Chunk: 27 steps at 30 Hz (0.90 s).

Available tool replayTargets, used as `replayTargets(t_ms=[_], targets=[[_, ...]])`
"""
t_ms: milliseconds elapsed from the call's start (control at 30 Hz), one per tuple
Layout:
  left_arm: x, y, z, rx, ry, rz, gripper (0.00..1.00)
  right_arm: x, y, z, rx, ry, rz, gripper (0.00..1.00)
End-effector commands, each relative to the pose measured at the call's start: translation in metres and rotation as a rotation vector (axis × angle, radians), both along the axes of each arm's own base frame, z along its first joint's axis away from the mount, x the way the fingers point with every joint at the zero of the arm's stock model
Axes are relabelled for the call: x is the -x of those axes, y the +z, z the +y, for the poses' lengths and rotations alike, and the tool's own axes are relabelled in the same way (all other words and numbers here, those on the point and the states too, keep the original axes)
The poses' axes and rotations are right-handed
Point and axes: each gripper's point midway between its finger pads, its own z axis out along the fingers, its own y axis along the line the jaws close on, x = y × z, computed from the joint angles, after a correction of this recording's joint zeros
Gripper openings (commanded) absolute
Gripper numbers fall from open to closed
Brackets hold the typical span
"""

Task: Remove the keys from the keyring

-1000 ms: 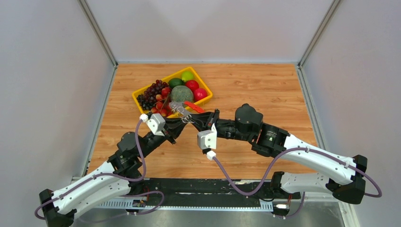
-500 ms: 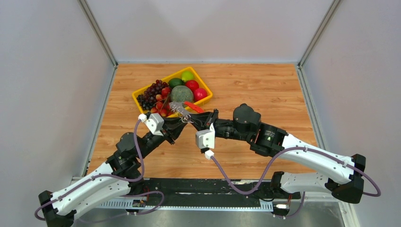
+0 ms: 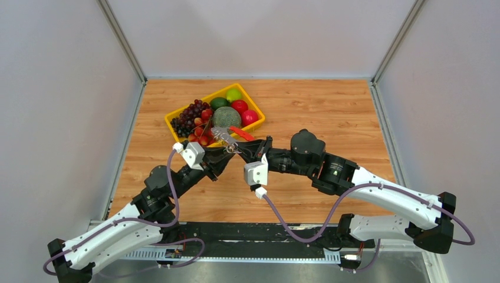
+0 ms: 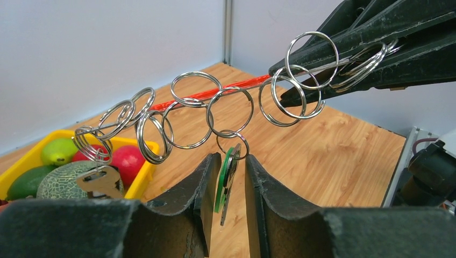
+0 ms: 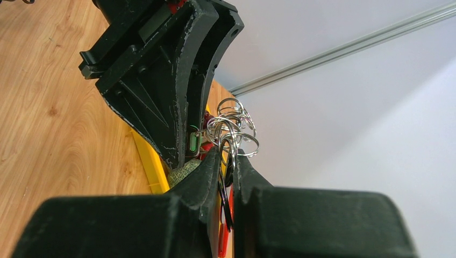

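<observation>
The red keyring is held level above the table and threaded with several silver split rings. My right gripper is shut on one end of it, with rings and the red strip between its fingers. A green-tagged key hangs from a small ring, and my left gripper stands narrowly open around it, gaps showing on both sides. A silver key hangs at the far end. From above, the keys, keyring, left gripper and right gripper meet.
A yellow tray of fruit stands just behind the grippers, with grapes, a melon, and red and green fruits. Its near corner shows in the left wrist view. Grey walls enclose the wooden table.
The right arm has shifted slightly to the left and the left wrist has nudged a little. The keyring stays held by the right gripper alone.
</observation>
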Motion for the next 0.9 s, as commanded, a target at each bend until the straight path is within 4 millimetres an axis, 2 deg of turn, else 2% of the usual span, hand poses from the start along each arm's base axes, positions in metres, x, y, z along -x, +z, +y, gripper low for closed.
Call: replayTargets(t_ms=[0, 133, 300, 467, 600, 633, 700, 733, 867], targets=[[0.002, -0.001, -0.003, 0.006, -0.018, -0.004, 0.34, 0.001, 0.037, -0.002, -0.096, 0.000, -0.049, 0.00], [0.001, -0.010, -0.006, -0.016, -0.022, 0.009, 0.35, 0.001, 0.038, -0.002, -0.097, -0.002, -0.052, 0.00], [0.000, -0.012, -0.007, -0.015, -0.023, -0.001, 0.36, 0.001, 0.038, -0.003, -0.099, -0.002, -0.052, 0.00], [0.000, -0.014, -0.007, -0.020, -0.021, -0.007, 0.26, 0.002, 0.040, -0.005, -0.103, 0.000, -0.054, 0.00], [0.000, -0.011, -0.006, -0.014, -0.021, -0.014, 0.24, 0.002, 0.038, -0.005, -0.101, -0.001, -0.052, 0.00], [0.000, -0.010, -0.006, -0.011, -0.020, -0.015, 0.25, 0.002, 0.038, -0.005, -0.100, -0.001, -0.052, 0.00], [0.001, -0.008, -0.006, -0.008, -0.021, -0.015, 0.35, 0.002, 0.038, -0.005, -0.100, -0.001, -0.052, 0.00], [0.001, -0.007, -0.006, -0.008, -0.021, -0.016, 0.37, 0.002, 0.037, -0.005, -0.098, -0.003, -0.052, 0.00], [0.004, -0.006, -0.008, -0.011, -0.044, -0.024, 0.37, 0.001, 0.035, -0.005, -0.095, -0.007, -0.050, 0.00]])
